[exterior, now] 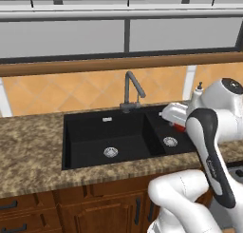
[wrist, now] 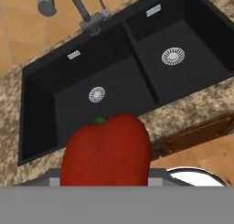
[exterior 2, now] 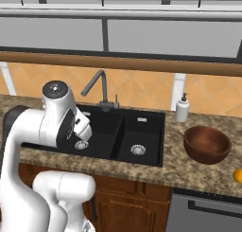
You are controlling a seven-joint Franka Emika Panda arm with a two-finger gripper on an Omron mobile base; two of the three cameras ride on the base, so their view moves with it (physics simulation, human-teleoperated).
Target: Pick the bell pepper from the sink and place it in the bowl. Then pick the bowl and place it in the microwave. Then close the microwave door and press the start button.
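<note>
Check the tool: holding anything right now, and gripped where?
Yes: the bell pepper, lifted above the sink. It sits right at the tool in the hand view, stem end pointing away, so the hold looks to be on its body. The contact points themselves are hidden.

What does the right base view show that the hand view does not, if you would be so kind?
The right base view gives the bowl on the counter right of the sink, and a soap bottle by the wall. The hand view gives the red pepper close up, covering part of the large basin and the near rim. Both share the two-basin sink, its drains and the faucet.
</note>
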